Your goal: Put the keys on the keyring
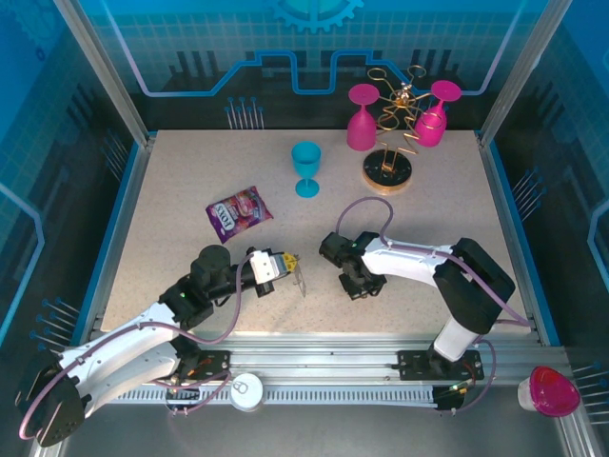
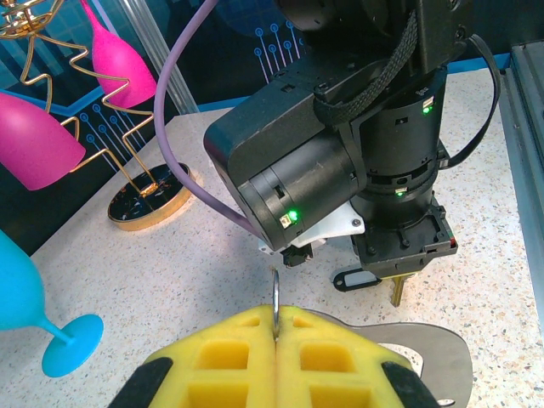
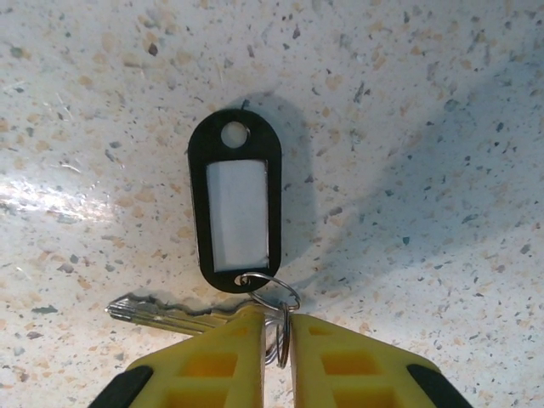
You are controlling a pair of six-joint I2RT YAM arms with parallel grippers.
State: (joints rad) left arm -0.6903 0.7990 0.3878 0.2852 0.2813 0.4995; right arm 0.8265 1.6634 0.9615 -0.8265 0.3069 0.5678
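My right hand (image 3: 274,344) was partly open around the small split ring of the keys (image 3: 234,255). Their black tag (image 3: 236,170) and silver key (image 3: 161,314) lay flat on the counter (image 3: 408,127). My left hand (image 2: 274,331) was clamped on the keyring (image 2: 276,293), which stood upright between the pads, near the right hand.

top external: looking down from above the near edge, taking in the whole surface (image 1: 171,209) | left wrist: riding low, facing right, close on the right arm (image 2: 340,161) | right wrist: looking straight down, very close | both wrists sharing the keys (image 3: 235,204)
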